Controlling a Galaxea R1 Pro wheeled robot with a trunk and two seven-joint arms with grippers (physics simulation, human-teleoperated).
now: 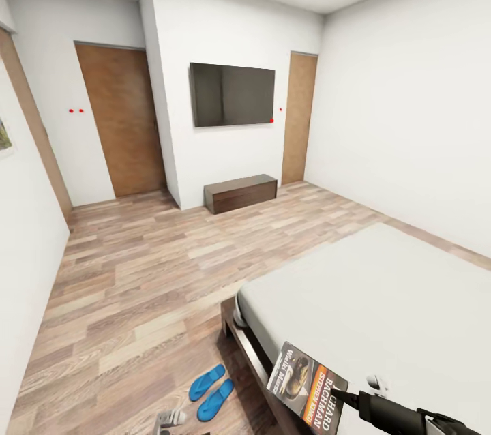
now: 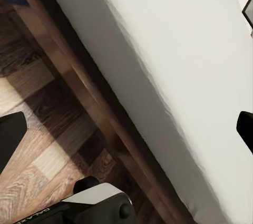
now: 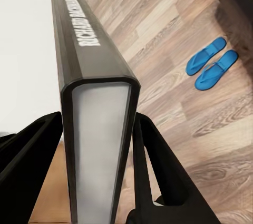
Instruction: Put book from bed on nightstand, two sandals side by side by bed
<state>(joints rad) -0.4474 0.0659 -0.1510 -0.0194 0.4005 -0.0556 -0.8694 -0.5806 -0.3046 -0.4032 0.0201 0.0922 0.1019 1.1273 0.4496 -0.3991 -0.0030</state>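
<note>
The book, with a dark cover, an orange band and "Bachman" lettering, is held over the side edge of the bed. My right gripper is shut on it. In the right wrist view the black fingers clamp both covers of the book, spine up. The two blue sandals lie side by side on the wood floor beside the bed frame, and the sandals also show past the book. My left gripper is open and empty, facing the bed's frame and mattress side. The nightstand is out of view.
A dark bench stands against the far wall under a wall TV. Wooden doors flank that wall. A wide stretch of plank floor lies left of the bed. Part of my left arm sits low near the sandals.
</note>
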